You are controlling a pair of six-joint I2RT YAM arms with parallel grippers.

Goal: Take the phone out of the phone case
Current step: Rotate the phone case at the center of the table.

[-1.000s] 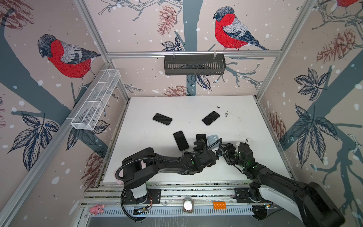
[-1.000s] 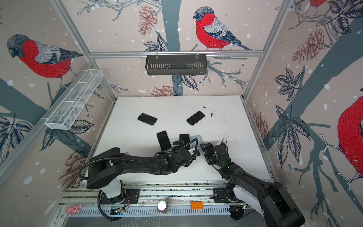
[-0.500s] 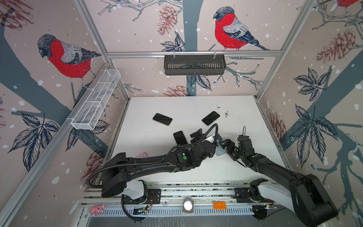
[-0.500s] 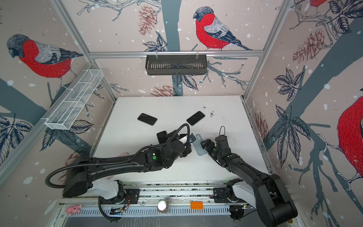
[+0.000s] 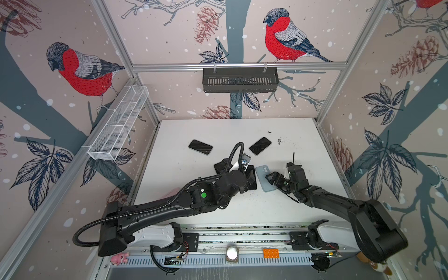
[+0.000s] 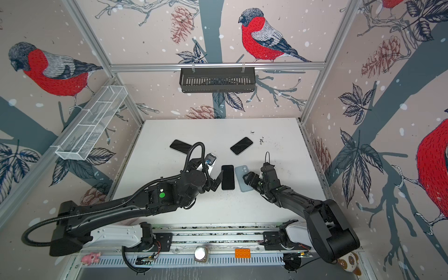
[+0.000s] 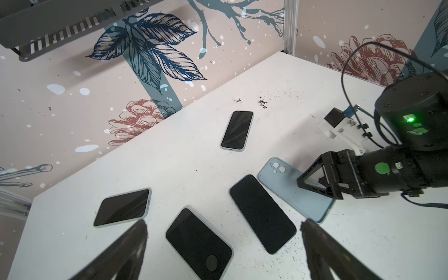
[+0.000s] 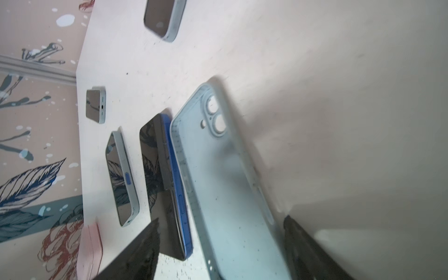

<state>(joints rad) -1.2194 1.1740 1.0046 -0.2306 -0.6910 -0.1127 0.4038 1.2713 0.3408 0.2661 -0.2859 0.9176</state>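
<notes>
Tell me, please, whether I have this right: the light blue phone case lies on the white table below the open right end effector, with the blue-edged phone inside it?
The last part is wrong. The light blue phone case lies on the white table below the open right end effector, but it is empty: the right wrist view shows the blue-edged phone lying beside it, screen up.

I am looking at a pale blue phone case, a black-screened phone showing a blue edge, and a white surface carrying dark specks.
</notes>
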